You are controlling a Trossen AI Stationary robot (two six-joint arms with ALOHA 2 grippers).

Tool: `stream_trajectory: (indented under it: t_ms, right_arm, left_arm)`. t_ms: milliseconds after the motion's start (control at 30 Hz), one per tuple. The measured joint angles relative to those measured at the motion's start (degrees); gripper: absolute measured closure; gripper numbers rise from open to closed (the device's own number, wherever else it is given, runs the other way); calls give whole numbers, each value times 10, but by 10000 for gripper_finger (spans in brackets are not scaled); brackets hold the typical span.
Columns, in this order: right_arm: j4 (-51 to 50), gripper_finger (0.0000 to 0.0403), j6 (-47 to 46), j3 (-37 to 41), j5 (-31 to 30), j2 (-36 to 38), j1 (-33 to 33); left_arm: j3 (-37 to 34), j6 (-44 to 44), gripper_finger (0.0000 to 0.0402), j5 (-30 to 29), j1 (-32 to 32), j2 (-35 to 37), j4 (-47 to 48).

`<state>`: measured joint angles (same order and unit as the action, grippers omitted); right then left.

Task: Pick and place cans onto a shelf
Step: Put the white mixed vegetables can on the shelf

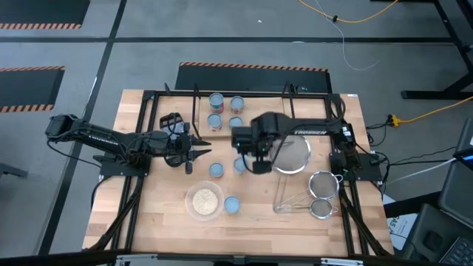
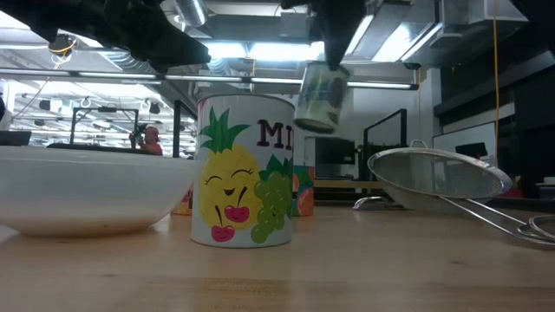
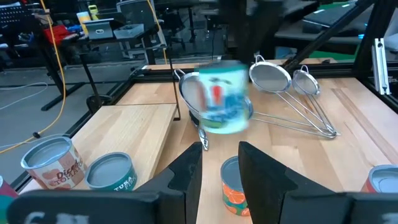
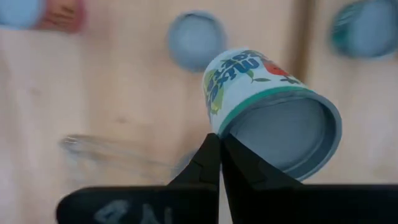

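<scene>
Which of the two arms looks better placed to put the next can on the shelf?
Probably the right. The right gripper already holds a can lifted off the table, with the shelf just beyond. The left gripper hovers open and empty.

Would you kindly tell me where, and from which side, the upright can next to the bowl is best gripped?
Grip the can across its straight side wall, coming down from above: it stands upright with its round top clear. Keep both fingers off the side facing the bowl, which sits close. The open left gripper looks free; the right gripper holds a second can.
</scene>
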<state>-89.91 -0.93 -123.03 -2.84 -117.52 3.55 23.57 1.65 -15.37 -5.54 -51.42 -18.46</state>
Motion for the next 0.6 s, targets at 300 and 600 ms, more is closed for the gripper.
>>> stream_trajectory:
  t_ms: [300,600]
  right_arm:
    - [4,394,222,-4,-96,1,-89]
    - [60,393,348,-2,-79,1,-219]
  left_arm:
    - [0,0,304,0,0,0,0]
    - [0,0,304,0,0,0,0]
